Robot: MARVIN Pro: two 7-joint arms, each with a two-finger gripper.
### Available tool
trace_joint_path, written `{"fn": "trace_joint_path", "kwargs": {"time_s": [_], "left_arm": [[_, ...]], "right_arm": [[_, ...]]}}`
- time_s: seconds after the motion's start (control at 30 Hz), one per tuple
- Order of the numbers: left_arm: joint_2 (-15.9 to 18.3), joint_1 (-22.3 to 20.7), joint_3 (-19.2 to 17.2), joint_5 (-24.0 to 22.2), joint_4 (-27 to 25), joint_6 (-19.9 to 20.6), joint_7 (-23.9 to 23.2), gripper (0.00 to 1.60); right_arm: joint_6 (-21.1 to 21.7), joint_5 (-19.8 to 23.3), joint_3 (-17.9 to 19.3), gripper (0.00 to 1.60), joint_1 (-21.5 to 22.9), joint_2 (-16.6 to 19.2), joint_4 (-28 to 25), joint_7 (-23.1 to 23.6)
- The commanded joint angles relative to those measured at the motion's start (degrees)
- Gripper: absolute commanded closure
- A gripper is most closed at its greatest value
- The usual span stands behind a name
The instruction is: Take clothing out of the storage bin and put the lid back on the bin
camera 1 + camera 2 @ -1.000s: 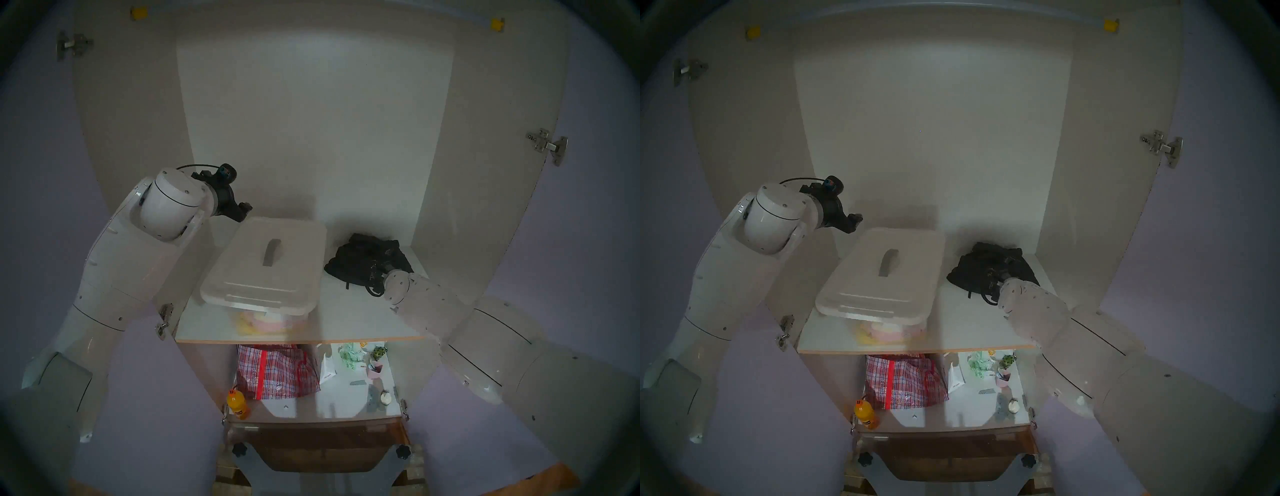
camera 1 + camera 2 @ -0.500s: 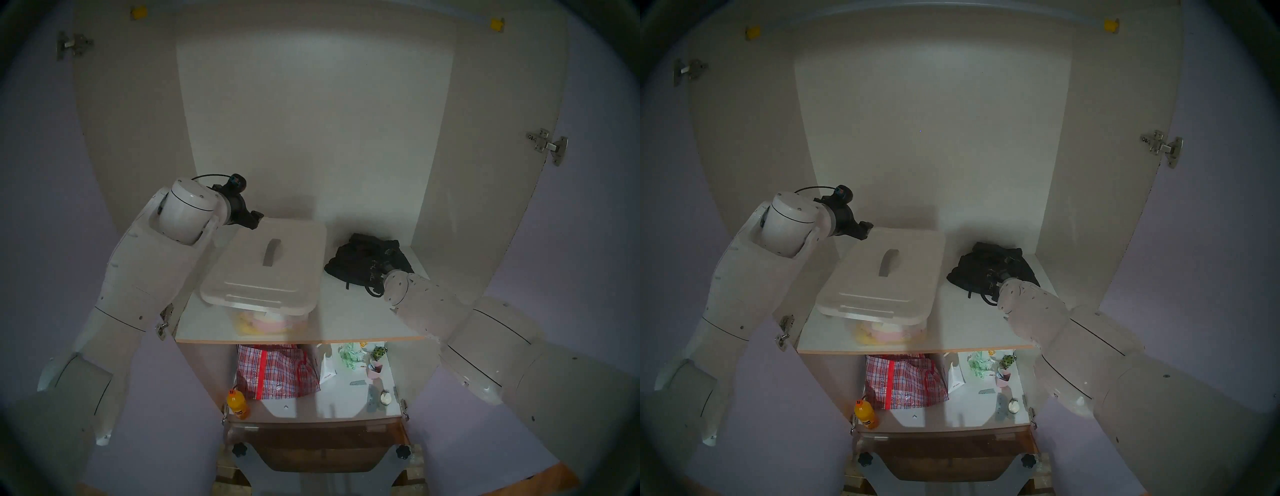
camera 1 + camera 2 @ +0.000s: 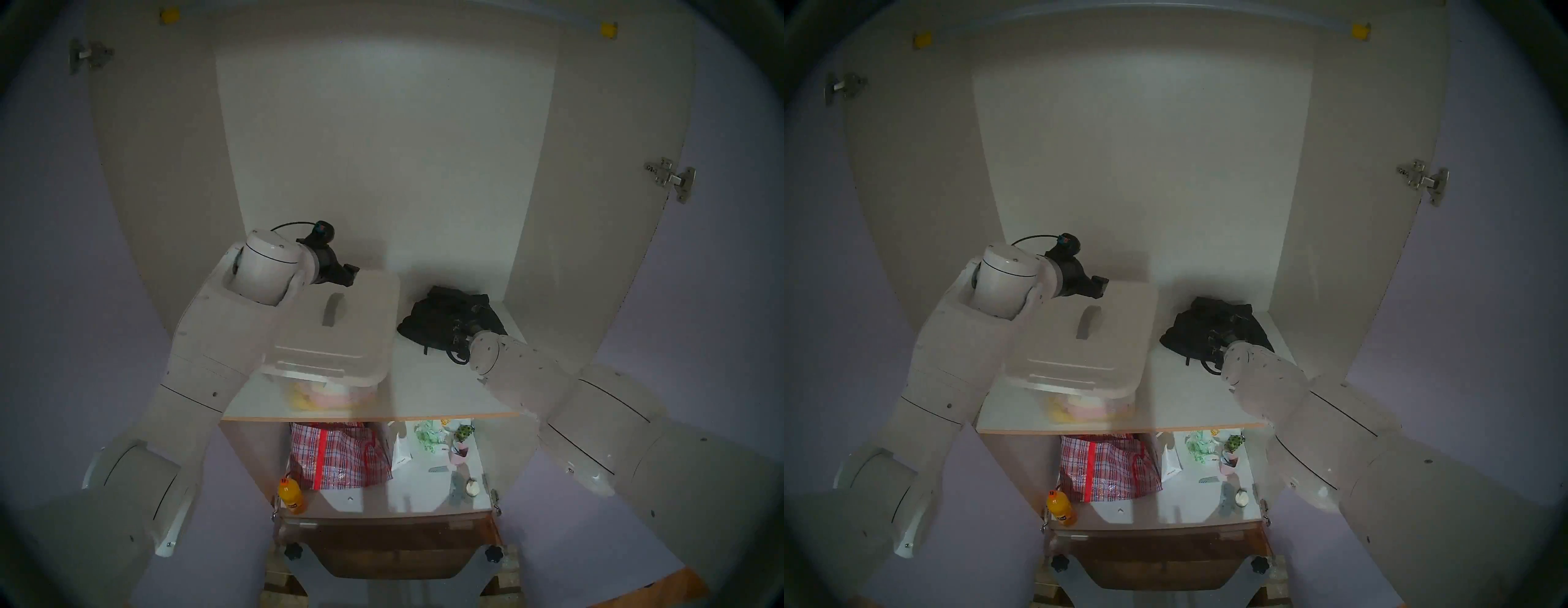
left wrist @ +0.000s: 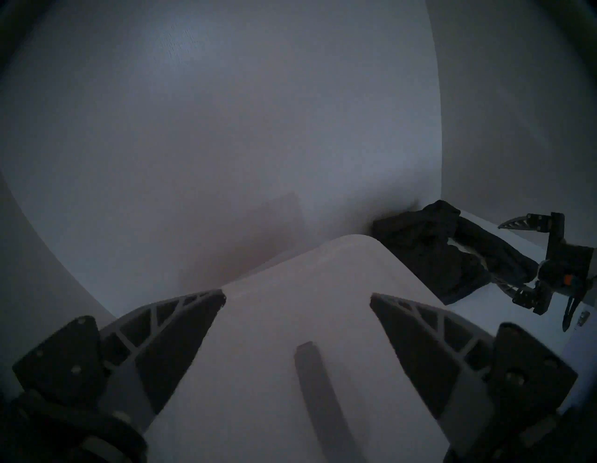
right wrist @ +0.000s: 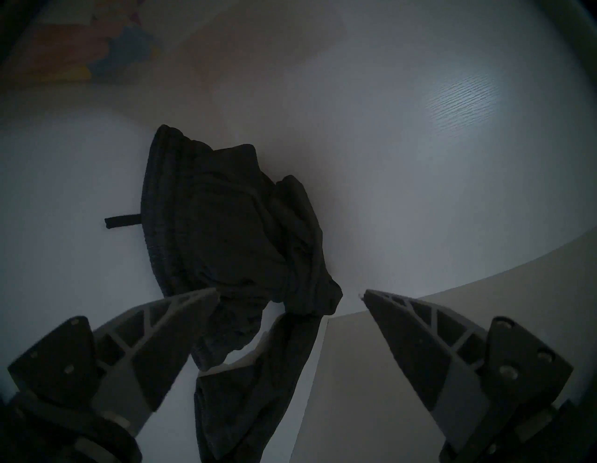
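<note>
Both grippers are sitting open, gripping nothing. Left gripper is hovering over lid, which is lying askew on bin, probably lining up to seat it. Right gripper is idling by clothing, already out on shelf.

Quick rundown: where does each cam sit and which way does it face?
Head pair: above, facing the open cabinet; both arms, lid on storage bin.
Left wrist: over the lid, facing the back wall; open left gripper, right gripper beyond.
Right wrist: low, facing black clothing; open right gripper.
Shared: clothing.
</note>
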Motion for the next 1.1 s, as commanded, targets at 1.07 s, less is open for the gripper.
{"fn": "trace_joint_path", "kwargs": {"time_s": [1.07], "left_arm": [[-6.63, -0.08, -2.52, -3.37, 5.75, 0.2, 6.53, 0.0]], "right_arm": [[0.41, -0.82, 0.18, 0.0, 1.54, -0.15, -0.79, -1.03]]}}
